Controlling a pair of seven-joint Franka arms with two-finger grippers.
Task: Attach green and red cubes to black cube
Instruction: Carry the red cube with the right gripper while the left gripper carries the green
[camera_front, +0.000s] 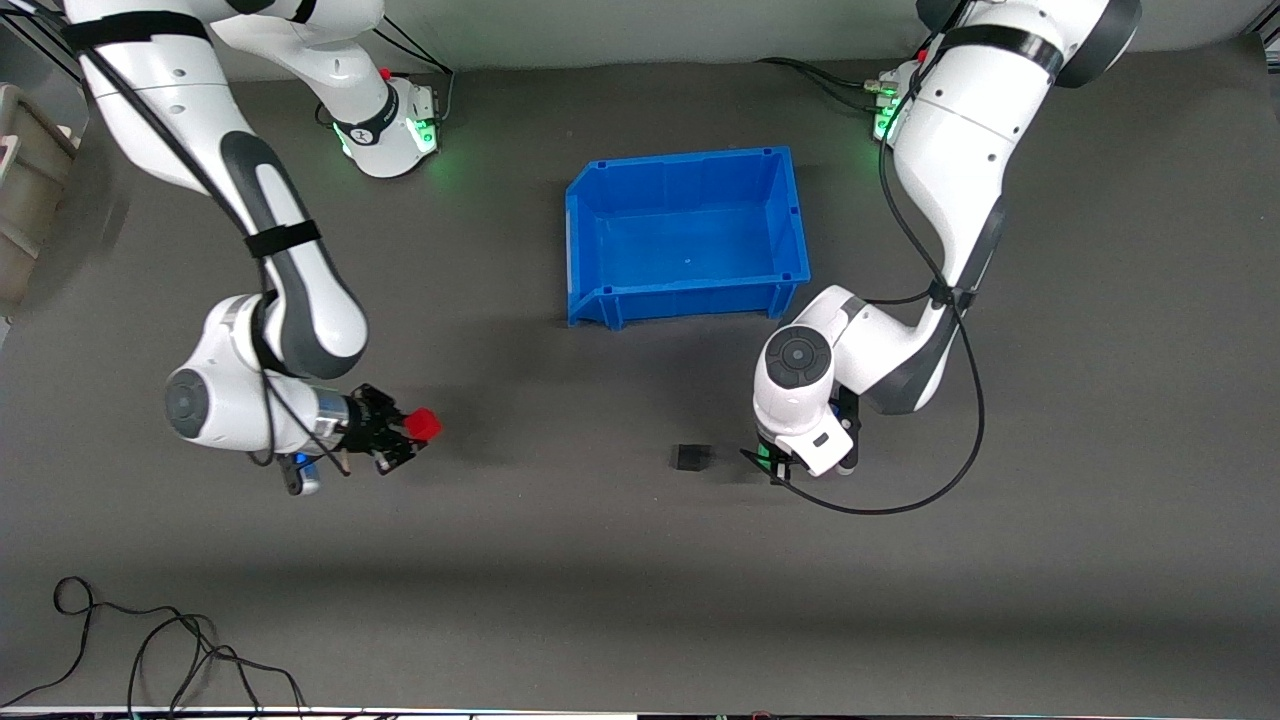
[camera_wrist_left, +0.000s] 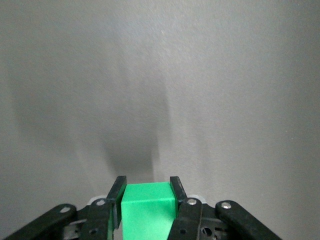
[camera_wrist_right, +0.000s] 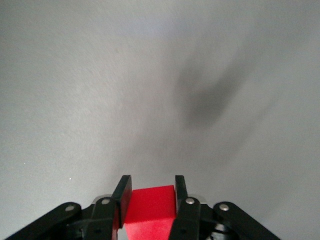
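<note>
the black cube sat alone on the counter, low and centre in the front view, waiting for you to bring both colours in. your left gripper beside it clamped the green cube; your right gripper, mid-left, pinched the red cube. i could read no writing.

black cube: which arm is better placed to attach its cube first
Left, probably. The left gripper, shut on the green cube, hangs right beside the black cube. The right gripper holds the red cube much farther off.
</note>
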